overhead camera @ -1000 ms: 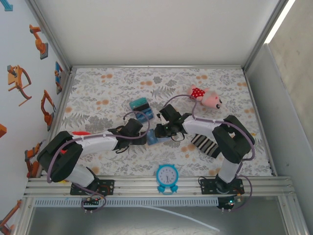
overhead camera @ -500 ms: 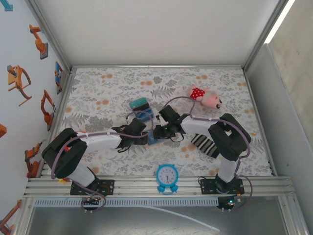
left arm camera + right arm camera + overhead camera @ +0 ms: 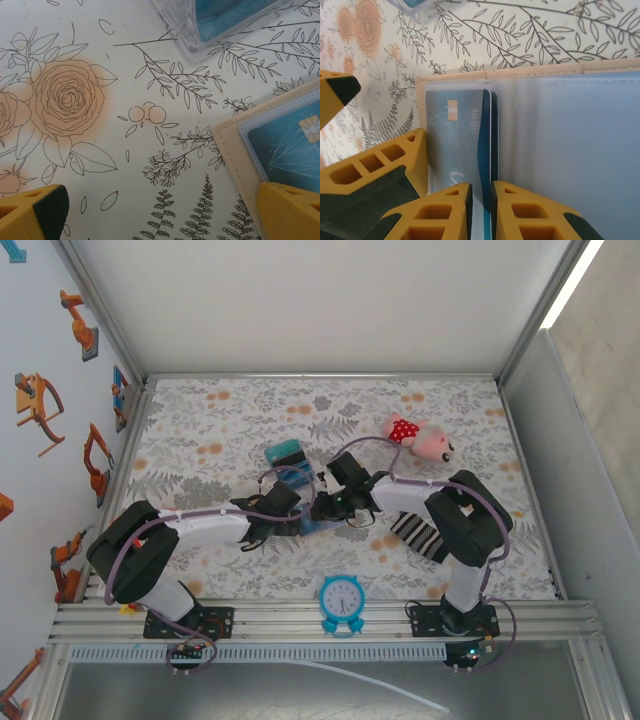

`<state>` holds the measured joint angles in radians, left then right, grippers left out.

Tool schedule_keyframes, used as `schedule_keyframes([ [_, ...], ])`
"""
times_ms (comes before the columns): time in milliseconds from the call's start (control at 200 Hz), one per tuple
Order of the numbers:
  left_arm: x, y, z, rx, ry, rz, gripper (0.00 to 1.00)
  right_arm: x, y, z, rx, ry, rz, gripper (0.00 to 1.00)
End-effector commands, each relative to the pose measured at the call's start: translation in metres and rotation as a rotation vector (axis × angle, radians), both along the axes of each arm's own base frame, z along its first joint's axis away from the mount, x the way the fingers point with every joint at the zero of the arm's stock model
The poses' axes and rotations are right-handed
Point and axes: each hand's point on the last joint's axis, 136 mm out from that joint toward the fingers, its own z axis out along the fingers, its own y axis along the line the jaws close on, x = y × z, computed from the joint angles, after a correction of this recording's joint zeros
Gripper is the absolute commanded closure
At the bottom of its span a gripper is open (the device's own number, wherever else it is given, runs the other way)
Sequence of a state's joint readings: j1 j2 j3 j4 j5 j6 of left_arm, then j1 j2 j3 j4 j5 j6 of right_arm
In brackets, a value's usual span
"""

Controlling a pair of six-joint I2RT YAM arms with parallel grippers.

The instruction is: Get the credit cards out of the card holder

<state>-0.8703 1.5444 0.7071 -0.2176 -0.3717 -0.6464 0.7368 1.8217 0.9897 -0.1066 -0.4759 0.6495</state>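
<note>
We log: left arm [image 3: 200, 530] shifted right; left gripper [image 3: 162, 212] open at card holder [image 3: 235, 150] edge; right gripper [image 3: 481, 205] grasping pocketed credit card [image 3: 457, 135].

The card holder [image 3: 560, 150] lies open on the table [image 3: 230, 410], credit cards [image 3: 457, 135] in its end pocket. A box [image 3: 288, 462] sits just behind, a sock [image 3: 418, 533] to the right, a clock [image 3: 342, 597] in front.

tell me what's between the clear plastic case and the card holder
Nothing but bare floral tablecloth separates the clear plastic case from the tan card holder, as the left wrist view shows.
</note>
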Motion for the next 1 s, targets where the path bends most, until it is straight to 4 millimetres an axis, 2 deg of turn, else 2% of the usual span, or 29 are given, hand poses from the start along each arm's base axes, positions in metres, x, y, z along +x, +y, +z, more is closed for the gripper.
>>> schedule_keyframes([
  [0, -0.003, -0.001, -0.001, 0.035, 0.023, -0.024, 0.03, -0.001, 0.008, 0.005, 0.081, 0.025, 0.001, 0.83],
  [446, -0.002, -0.003, 0.0, 0.049, 0.02, -0.034, 0.03, -0.006, 0.013, -0.014, 0.145, 0.12, -0.008, 0.79],
  [586, -0.003, -0.001, 0.001, 0.059, 0.019, -0.029, 0.03, -0.005, 0.02, -0.005, 0.246, 0.136, -0.014, 0.84],
  [716, -0.003, 0.001, 0.002, 0.067, 0.019, -0.024, 0.03, 0.001, 0.017, 0.003, 0.33, 0.146, -0.048, 0.87],
  [992, -0.003, 0.005, 0.0, 0.091, 0.024, -0.016, 0.03, 0.003, 0.009, 0.006, 0.344, 0.139, -0.067, 0.87],
])
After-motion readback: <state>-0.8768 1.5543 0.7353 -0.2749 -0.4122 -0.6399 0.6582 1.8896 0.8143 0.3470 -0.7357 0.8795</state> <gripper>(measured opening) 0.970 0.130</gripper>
